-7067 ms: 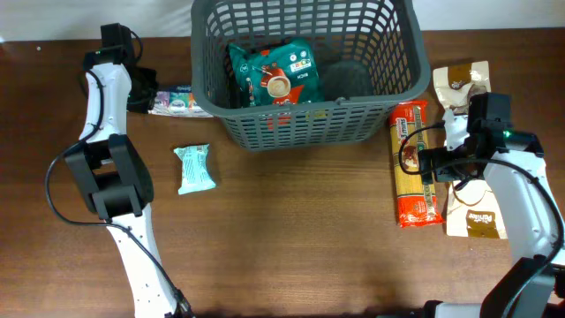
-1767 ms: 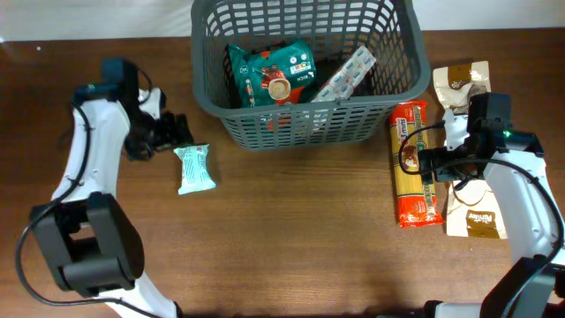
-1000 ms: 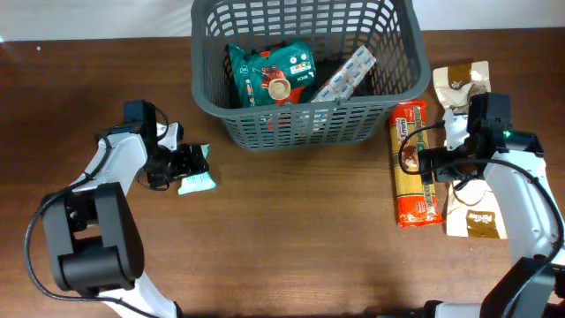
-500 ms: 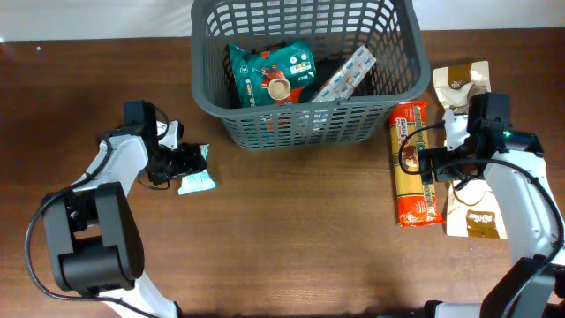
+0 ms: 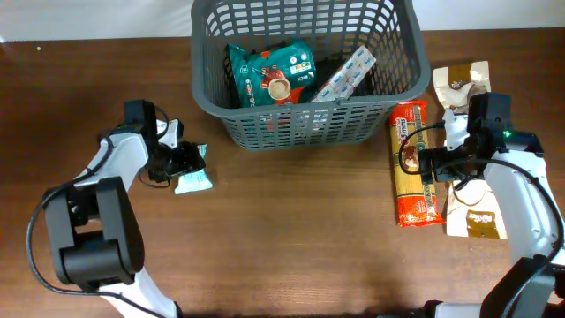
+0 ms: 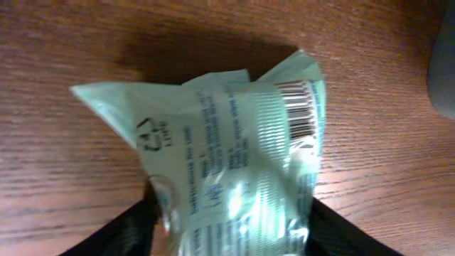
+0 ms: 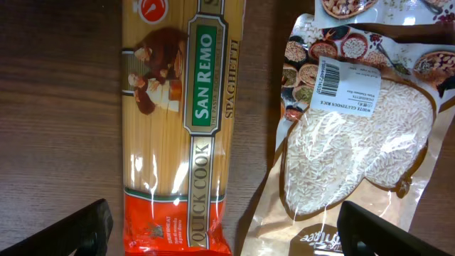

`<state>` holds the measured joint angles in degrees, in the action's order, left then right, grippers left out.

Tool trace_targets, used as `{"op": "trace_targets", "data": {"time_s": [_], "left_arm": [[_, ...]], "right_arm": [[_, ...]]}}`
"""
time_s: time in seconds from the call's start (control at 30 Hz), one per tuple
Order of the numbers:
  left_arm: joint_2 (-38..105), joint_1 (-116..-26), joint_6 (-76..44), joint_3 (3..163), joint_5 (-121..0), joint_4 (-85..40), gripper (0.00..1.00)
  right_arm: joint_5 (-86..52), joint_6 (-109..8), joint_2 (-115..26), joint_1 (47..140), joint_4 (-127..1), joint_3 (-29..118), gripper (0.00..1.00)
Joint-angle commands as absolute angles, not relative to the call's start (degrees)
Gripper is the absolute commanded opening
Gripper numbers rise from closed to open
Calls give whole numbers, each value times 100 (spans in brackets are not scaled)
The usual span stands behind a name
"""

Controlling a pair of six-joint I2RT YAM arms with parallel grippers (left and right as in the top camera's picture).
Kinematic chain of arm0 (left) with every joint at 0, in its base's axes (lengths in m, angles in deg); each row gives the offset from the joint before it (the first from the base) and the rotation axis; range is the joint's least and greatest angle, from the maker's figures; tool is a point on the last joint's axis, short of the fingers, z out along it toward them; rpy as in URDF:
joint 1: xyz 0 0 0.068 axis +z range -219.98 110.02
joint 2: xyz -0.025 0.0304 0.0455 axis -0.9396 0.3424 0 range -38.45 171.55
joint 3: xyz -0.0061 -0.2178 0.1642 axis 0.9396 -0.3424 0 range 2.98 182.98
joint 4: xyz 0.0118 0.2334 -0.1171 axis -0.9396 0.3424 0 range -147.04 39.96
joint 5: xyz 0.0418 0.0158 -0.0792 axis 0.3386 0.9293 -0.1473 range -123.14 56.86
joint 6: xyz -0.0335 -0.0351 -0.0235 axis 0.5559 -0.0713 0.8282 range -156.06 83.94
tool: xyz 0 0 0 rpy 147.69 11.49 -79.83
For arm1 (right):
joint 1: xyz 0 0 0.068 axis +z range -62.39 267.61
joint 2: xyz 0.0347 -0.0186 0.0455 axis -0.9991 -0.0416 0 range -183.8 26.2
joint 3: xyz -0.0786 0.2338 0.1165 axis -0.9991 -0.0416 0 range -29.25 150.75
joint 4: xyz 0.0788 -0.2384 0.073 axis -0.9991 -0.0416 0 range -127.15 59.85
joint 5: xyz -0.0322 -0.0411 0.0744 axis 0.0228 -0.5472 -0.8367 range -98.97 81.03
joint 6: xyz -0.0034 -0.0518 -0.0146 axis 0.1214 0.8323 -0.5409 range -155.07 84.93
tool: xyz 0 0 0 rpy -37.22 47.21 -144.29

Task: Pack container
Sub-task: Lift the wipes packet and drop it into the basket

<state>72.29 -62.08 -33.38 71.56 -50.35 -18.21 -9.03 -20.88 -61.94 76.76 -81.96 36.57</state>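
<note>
The container point(image 5: 300, 124), a dark grey slotted basket, stands at the back centre. It holds a green coffee pouch point(image 5: 271, 75) and a pale striped packet point(image 5: 347, 73). Left of it, a crumpled mint-green packet point(image 5: 192, 179) point(image 6: 234, 149) lies on the table. My left gripper point(image 5: 187, 161) point(image 6: 231, 227) is closing with a finger to each side of it. My right gripper point(image 5: 439, 168) point(image 7: 224, 231) hangs open at the right, above a spaghetti pack point(image 5: 413, 163) point(image 7: 185, 107) and a rice pouch point(image 7: 355, 135), touching neither.
A second brown-and-white pouch point(image 5: 459, 84) lies at the back right beside the basket. The rice pouch point(image 5: 472, 212) sits partly under my right arm. The brown wooden table point(image 5: 291, 238) shows across the front.
My left gripper's fingers have come to either side of the mint-green packet, which is not yet squeezed. The right arm has not moved.
</note>
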Motion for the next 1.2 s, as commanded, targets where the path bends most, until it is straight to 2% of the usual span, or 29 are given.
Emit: {"op": "trace_targets", "data": {"time_s": [0.0,0.13,0.27,0.37,0.5,0.83,1.17], "left_arm": [[7653,-6247,-3371,6981,-5140,-1849,58],[7653,-6247,-3373,6981,-5140,-1887,52],[7653,-6247,-3373,6981,-5136,-1917,49],[7653,-6247,-3373,6981,-5136,-1941,33],[7653,-6240,-3373,6983,-5140,-1959,3],[7443,-5978,-3375,7549,-5455,-1642,2],[6645,-5462,-3373,9322,-5700,-818,2]], "right_arm": [[-960,-2048,-6227,7633,-8181,3769,99],[-962,-2048,-6227,7633,-8181,3767,99],[-962,-2051,-6227,7633,-8181,3767,99],[-962,-2051,-6227,7633,-8181,3767,99],[-960,-2051,-6227,7633,-8181,3769,99],[-960,-2051,-6227,7633,-8181,3769,99],[-962,-2048,-6227,7633,-8181,3767,99]]}}
